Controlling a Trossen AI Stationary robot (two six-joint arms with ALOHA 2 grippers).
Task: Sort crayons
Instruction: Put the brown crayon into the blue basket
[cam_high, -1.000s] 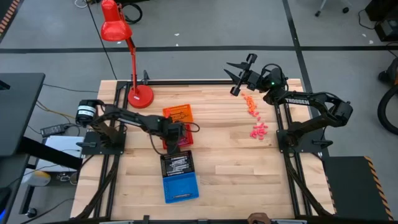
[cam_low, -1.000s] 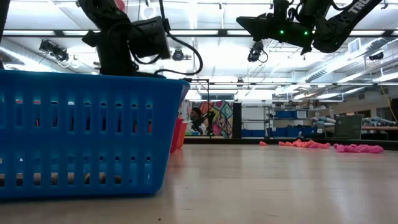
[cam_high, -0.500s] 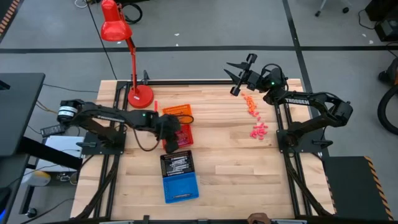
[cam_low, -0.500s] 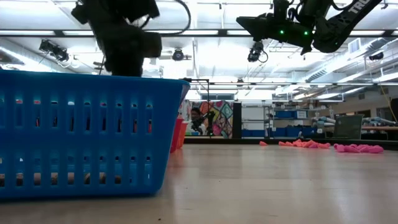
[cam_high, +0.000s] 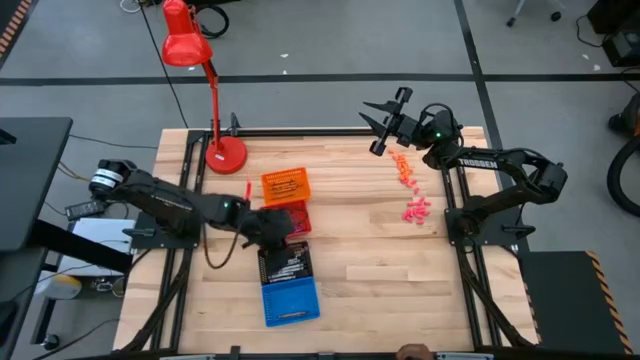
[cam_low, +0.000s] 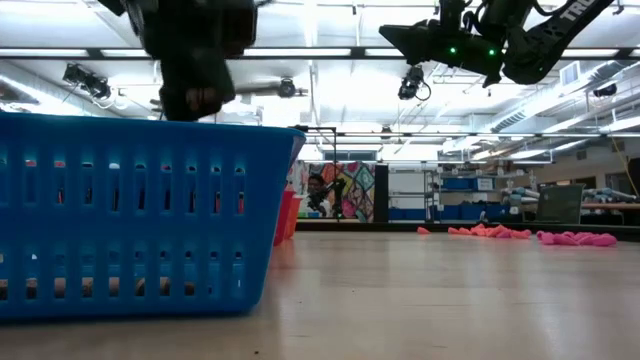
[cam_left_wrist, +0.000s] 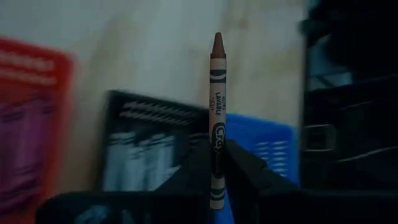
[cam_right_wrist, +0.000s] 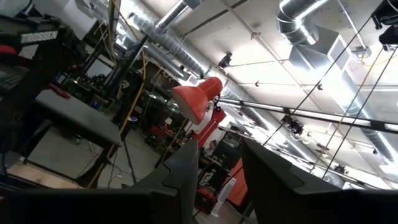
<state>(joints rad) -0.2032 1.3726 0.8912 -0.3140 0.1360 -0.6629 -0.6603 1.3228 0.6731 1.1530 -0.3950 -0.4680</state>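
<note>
Gripping a single brown-tipped crayon (cam_left_wrist: 217, 118) between its two fingers, the left gripper (cam_high: 272, 228) is hanging over the row of trays near the middle of the table (cam_high: 370, 270). The crayon is pinched near its lower end, so most of its length is standing out past the fingertips, tip pointing away from the wrist. This hold is probably leaving the colour end free, so the stick can drop cleanly once the fingers part.

Below the gripper, the wrist view is showing the red tray (cam_left_wrist: 28, 124), the black tray (cam_left_wrist: 146, 149) with pale sticks inside, and the blue tray (cam_left_wrist: 264, 146) side by side. The crayon is lining up over the boundary between the black and blue trays; which one it is meant for cannot be told.

The trays are sitting in a line running from the far edge toward the near edge: orange tray (cam_high: 285, 185), red, black, blue. This is likely keeping each colour's bin within one short reach.

Small pink and orange pieces are lying in loose heaps near the right edge of the table, well apart from the left gripper.

The right gripper (cam_high: 385, 118) is waiting above the far right corner, fingers spread and holding nothing.
</note>
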